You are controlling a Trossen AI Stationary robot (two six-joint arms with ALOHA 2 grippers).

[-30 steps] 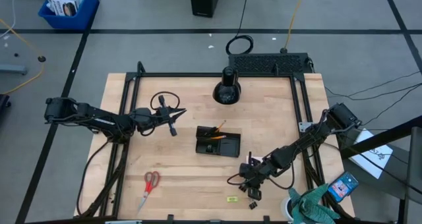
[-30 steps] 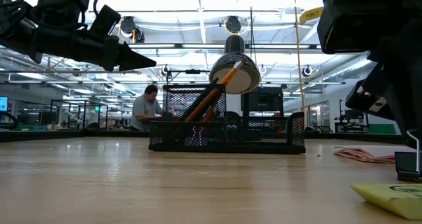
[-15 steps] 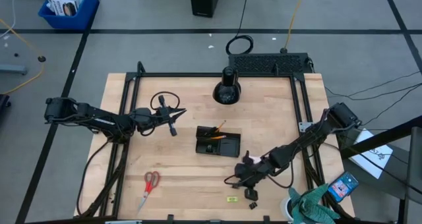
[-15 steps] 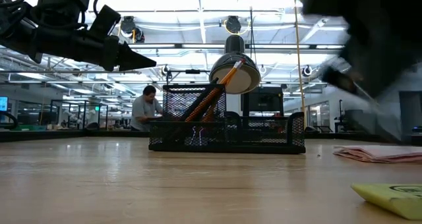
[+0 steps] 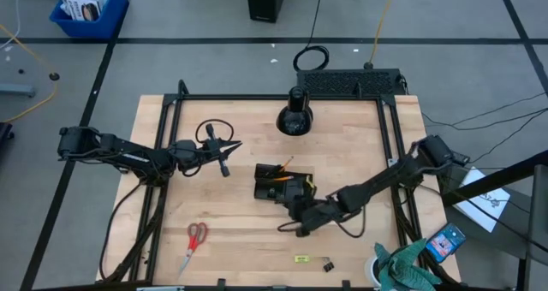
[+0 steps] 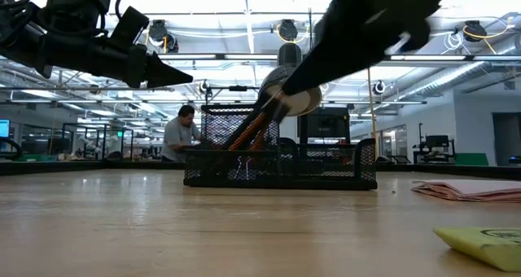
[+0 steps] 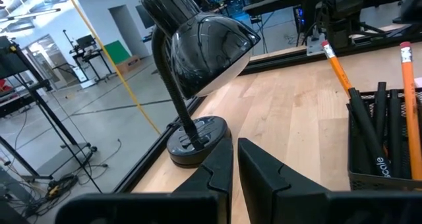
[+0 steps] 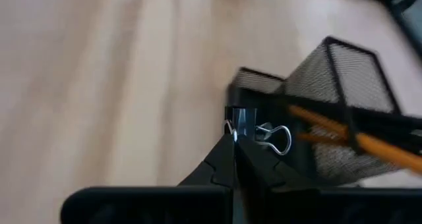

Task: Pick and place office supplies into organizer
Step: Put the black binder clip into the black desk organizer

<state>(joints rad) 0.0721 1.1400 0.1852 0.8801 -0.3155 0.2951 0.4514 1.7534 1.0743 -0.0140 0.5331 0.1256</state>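
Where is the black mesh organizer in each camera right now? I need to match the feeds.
High view: organizer at table centre, right gripper over its right end.
Low view: organizer mid-picture on the table, pencils sticking up.
Left wrist view: its pencil end at the right edge.
Right wrist view: mesh corner ahead of the shut fingers, which hold a binder clip.
Shared landmark: the orange pencils.
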